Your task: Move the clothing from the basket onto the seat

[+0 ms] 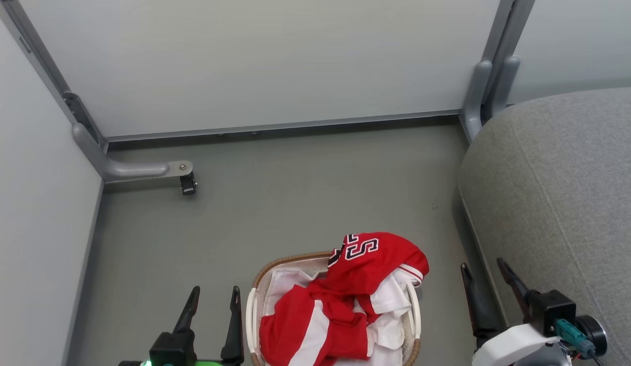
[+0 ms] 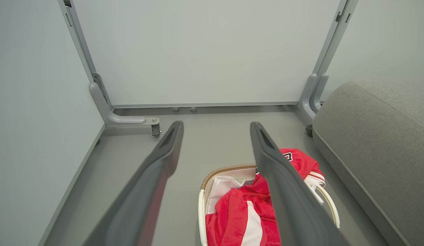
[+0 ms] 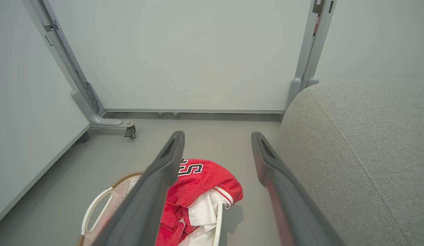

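Now, looking down at the basket [image 1: 290,262] on the floor [image 1: 295,203] and finding the clothing [image 1: 346,300] heaped inside it: red cloth with white panels, piled higher than its brown rim. Noting the part with block numerals draped over the far right edge of the basket, hanging a little outside, on the side toward the seat [image 1: 564,193]. Cannot separate the two garments by eye.

Finding the left fingers [image 1: 234,320] just beside the left wall of the basket in the head view, spread wide and holding nothing, tips pointing toward the far end of the basket. Finding the right fingers [image 1: 475,300] to the right of the basket, between it and the seat, also spread wide and empty, but further from the basket wall than the left pair.

Judging from this: must turn inward and go down to reach the heap, from either side of the basket. Seems to run long from the near end of the basket to the far end, with the highest fold at the far right. Probably better to take it with the right fingers, though not the nearer pair: standing on the seat side of the basket, and facing the raised numbered fold. Should close across that fold, not along it, and stay clear of the white liner [image 1: 282,287] at the far left inside the basket. Judging the task as not yet begun: no red cloth on the seat beside the basket.
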Tool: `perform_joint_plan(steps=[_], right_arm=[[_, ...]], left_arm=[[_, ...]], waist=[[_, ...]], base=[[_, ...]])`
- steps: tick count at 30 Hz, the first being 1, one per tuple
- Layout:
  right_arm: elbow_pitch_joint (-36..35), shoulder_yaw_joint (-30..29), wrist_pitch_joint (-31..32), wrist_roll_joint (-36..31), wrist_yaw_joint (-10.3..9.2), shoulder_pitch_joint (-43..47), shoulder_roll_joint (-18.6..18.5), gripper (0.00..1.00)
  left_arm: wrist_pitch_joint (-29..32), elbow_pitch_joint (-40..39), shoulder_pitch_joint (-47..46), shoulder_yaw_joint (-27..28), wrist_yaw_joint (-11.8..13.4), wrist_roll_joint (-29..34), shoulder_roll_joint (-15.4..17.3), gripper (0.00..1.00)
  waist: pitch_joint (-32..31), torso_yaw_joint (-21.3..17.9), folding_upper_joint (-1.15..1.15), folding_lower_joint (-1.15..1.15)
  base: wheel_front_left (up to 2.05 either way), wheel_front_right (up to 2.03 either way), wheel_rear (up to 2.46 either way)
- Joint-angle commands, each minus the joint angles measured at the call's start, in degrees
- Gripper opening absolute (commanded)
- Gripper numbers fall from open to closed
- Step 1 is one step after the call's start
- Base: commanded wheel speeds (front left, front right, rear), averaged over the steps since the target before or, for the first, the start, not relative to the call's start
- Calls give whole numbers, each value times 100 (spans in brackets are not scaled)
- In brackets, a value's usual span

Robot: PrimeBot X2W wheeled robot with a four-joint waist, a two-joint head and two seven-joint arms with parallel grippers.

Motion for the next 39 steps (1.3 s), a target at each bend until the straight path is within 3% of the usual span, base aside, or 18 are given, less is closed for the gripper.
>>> perform_joint_plan(steps=[1, 11, 21, 33, 39], right_arm=[[-30, -21, -28, -11, -2, 43, -34, 100], [-166, -211, -27, -67, -2, -250, -33, 100], [-427, -379, -21, -15, -2, -852, -31, 100], [-1119, -383, -20, 464, -3, -1835, -26, 100], [-1379, -329, -20, 678, -3, -2149, -24, 100]], left_arm=[[-22, -4, 8, 5, 6, 0, 36, 100], [-22, 3, -294, -33, -90, 275, 34, 100], [-15, 458, -1405, -419, -450, 999, 53, 100], [-14, 2262, -3443, -1098, -734, 1446, 259, 100], [-15, 3321, -4191, -1107, -784, 1273, 236, 100]], waist=[[14, 2, 0, 0], [527, -127, 0, 0], [1704, -450, 0, 0], [3460, -1130, 0, 0], [4114, -1436, 0, 0]], base=[[0, 0, 0], [0, 0, 0], [0, 0, 0], [0, 0, 0], [0, 0, 0]])
